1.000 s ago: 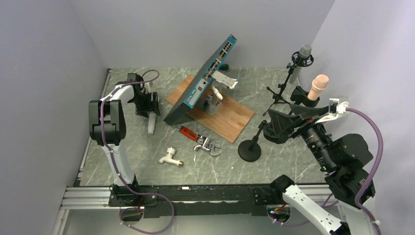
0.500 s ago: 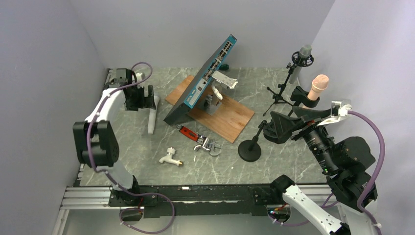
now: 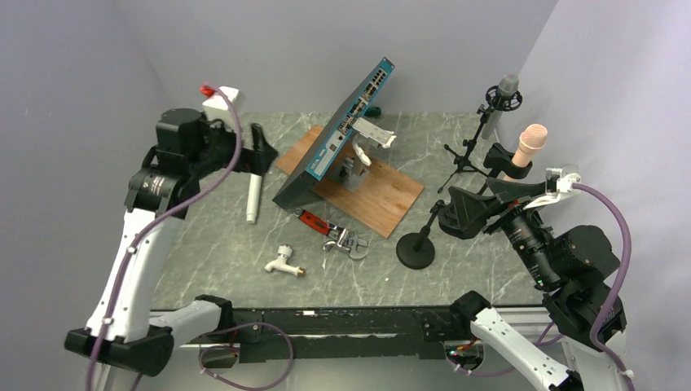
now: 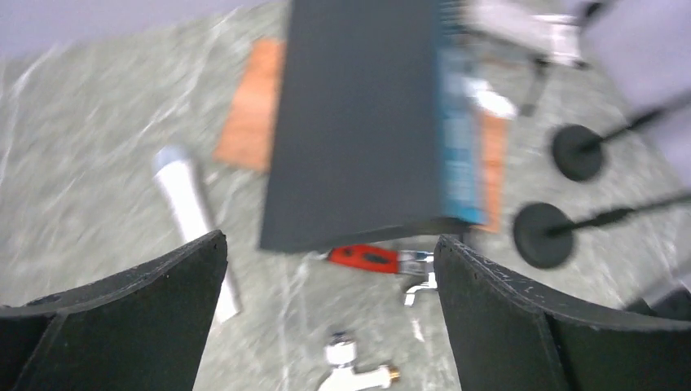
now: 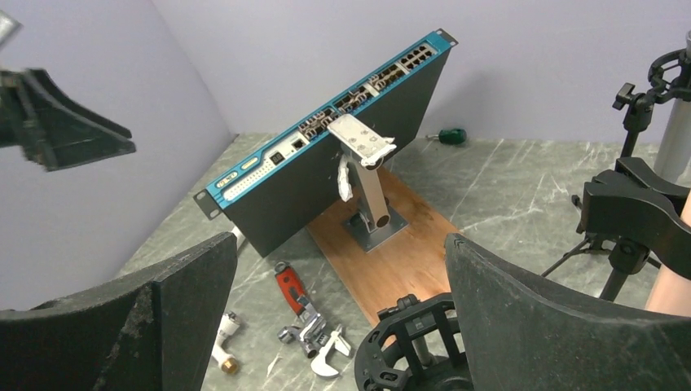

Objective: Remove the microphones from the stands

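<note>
Two tools, the left tool [image 4: 330, 244] and the right tool [image 5: 341, 240], hang wide open and empty. The pink microphone [image 3: 530, 143] sits upright in its stand [image 3: 500, 159] at two o'clock on the bench [image 3: 204, 244], near the right tool. A sideways pull would likely tip that stand into the tripod [image 3: 464, 155] just beside it at ten o'clock.

left arm: we see it swing up off the table over the last second, with the elbow way higher now
left gripper [image 3: 262, 152]: it's no longer down beside the white tube [image 3: 253, 198] and now hangs over its far end
white tube: more of its length shows now
</note>
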{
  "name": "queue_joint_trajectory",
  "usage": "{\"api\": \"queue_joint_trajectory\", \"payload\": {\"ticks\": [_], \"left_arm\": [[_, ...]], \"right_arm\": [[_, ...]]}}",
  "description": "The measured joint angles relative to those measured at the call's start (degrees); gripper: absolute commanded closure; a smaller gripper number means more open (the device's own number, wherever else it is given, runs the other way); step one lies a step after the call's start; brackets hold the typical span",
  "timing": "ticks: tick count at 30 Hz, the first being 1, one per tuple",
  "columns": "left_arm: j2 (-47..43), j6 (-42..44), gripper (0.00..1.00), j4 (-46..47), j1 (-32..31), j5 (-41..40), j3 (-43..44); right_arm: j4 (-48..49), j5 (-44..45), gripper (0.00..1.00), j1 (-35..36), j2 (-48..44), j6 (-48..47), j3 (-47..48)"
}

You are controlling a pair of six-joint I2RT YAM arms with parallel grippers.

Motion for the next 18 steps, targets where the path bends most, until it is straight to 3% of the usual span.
{"api": "queue_joint_trajectory", "payload": {"ticks": [4, 8, 11, 14, 18], "left_arm": [[-1.42, -0.2, 0.03, 2.54, -17.35, -0.66, 3.96], [-0.66, -2.6, 0.03, 8.61, -30.05, -2.86, 3.13], [2.36, -4.15, 0.05, 13.16, -36.63, -4.55, 3.21], [8.72, -5.35, 0.17, 16.13, -44.3, -6.95, 5.92], [18.82, -9.66, 0.16, 16.83, -46.82, -7.45, 12.13]], "right_arm": [[-0.02, 0.15, 0.0, 0.0, 0.0, 0.0, -0.17], [-0.02, 0.24, 0.0, 0.0, -0.02, 0.02, -0.17], [-0.02, 0.37, 0.0, 0.0, -0.17, 0.04, -0.17], [-0.17, 0.44, 0.0, 0.0, -0.76, 0.13, -0.17], [-0.42, 0.7, 0.0, 0.0, -2.01, 0.31, 0.11]]}}
